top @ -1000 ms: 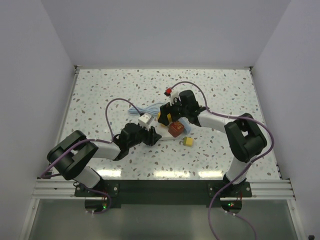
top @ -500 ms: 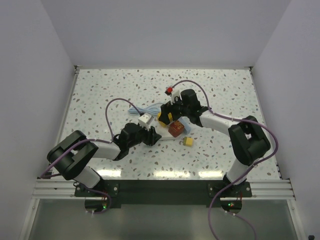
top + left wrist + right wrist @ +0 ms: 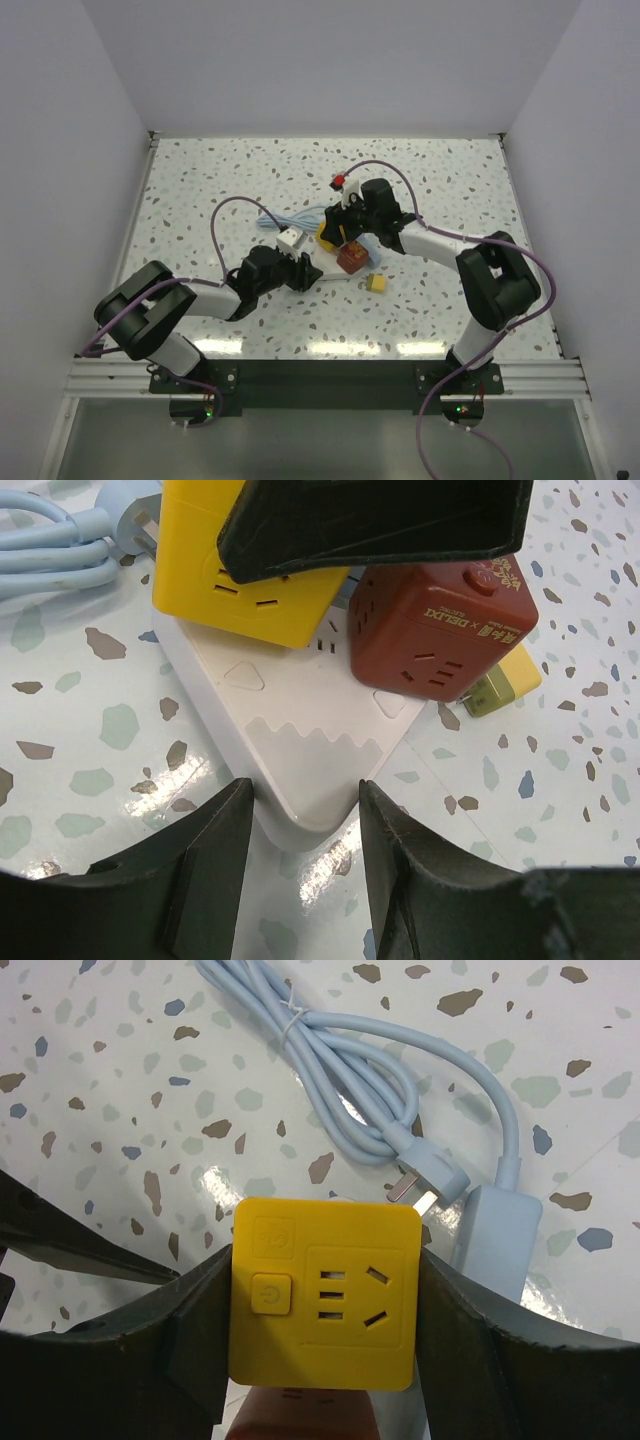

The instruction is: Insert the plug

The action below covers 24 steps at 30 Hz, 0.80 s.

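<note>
Both fingers of the right gripper (image 3: 325, 1295) press on the yellow plug cube (image 3: 340, 1305), so it is grasping the cube firmly, with the socket face turned up to the wrist camera. The cube sits low over the white power strip (image 3: 300, 770), just beside the red cube (image 3: 440, 630) that already stands on the strip. Compared with one second ago, the right arm has swung its elbow outward and the cube has stayed where it was at the strip. In the last half second the right fingers closed on the yellow cube. I judge that the pins are now meeting the socket and the pressing step is under way, but I cannot tell whether they are fully in. The left gripper (image 3: 305, 830) is closed on the near end of the strip and steadies it on the table (image 3: 200, 180). A coiled blue cable (image 3: 370, 1080) lies behind.
</note>
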Each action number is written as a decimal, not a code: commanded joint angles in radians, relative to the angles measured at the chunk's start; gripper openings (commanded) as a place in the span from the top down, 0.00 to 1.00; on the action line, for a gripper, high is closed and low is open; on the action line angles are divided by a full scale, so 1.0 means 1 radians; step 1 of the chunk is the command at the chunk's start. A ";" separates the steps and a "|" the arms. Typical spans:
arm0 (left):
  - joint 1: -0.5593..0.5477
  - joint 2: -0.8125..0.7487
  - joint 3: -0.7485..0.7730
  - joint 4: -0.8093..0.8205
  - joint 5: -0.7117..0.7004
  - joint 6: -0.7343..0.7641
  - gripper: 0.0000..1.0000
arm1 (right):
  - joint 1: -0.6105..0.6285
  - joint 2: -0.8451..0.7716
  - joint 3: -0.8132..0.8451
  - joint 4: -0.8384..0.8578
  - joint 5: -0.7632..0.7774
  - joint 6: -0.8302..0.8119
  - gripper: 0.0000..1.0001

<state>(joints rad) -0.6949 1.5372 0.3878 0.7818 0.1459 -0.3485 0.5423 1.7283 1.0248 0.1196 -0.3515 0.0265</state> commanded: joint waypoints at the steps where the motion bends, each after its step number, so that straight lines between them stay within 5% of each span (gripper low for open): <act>1: 0.006 0.006 -0.017 -0.032 0.000 0.011 0.50 | -0.005 0.022 0.011 -0.009 0.016 -0.022 0.59; 6: 0.006 0.011 -0.015 -0.032 -0.003 0.013 0.50 | -0.005 0.036 0.015 -0.012 0.005 -0.022 0.71; 12: 0.006 0.018 -0.006 -0.033 0.000 0.020 0.51 | -0.005 0.103 0.050 -0.046 0.000 -0.059 1.00; 24: 0.005 -0.005 -0.006 -0.090 -0.072 0.034 0.55 | -0.005 0.185 0.063 -0.078 -0.018 -0.037 1.00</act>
<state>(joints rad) -0.6895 1.5368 0.3878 0.7788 0.1150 -0.3473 0.5365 1.8179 1.1004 0.1436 -0.4236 0.0128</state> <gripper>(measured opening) 0.479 0.640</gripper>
